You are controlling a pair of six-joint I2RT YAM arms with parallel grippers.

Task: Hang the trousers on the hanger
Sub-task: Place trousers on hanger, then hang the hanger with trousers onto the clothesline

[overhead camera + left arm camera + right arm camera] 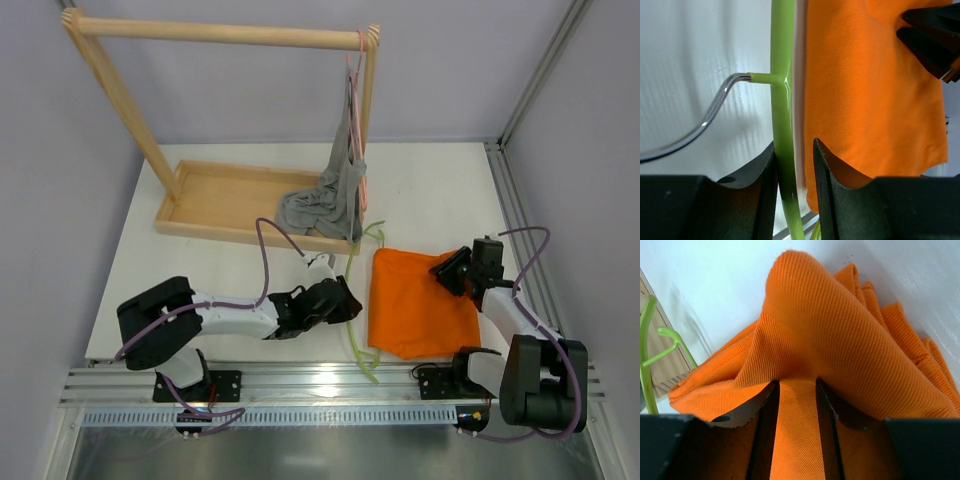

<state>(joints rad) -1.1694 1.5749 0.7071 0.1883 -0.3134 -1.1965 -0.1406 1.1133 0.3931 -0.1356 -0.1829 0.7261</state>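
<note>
Trousers not pinched, hanger only loosely straddled, nothing draped yet

So the left end effector (794,150) straddles the bar of the lime-green hanger (781,100), jaws slack with a gap on one side, not clamping it. The right end effector (797,385) is part open at a raised fold of the orange trousers (420,305), which lie bunched on the worktop (150,270) just beside the hanger. Looks like the grab-and-line-up step to me. Next the left needs a firm hold while the right drags cloth over the bar. Count: two end effectors, one pair of trousers, two hangers (green plus a pink hanger (352,95) on the wooden rack (220,35)), one grey garment (325,200).
</note>
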